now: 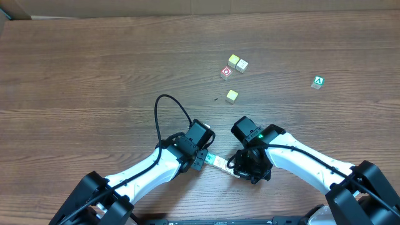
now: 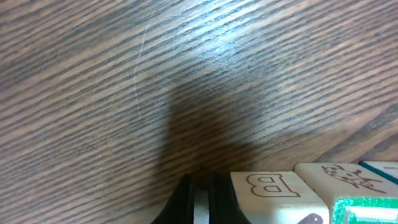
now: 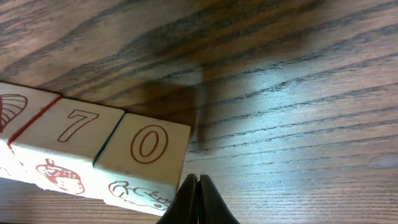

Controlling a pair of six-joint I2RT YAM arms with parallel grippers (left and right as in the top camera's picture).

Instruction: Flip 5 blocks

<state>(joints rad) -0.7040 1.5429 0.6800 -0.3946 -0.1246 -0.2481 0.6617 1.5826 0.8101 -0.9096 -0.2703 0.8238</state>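
The wooden table (image 1: 94,62) lies bare across its left half and far edge, with wide room there. Both arms crowd the near edge, and the row of blocks (image 1: 219,163) lies between them, touching face to face. The left gripper (image 2: 200,202) is pinched closed on nothing, just beside the "B" block (image 2: 267,190) at one end. The right gripper (image 3: 198,199) is closed and empty too, next to the "0" block (image 3: 146,149) at the other end. The yellow-topped cubes (image 1: 233,60) and the green cube (image 1: 318,82) sit well apart from the row.
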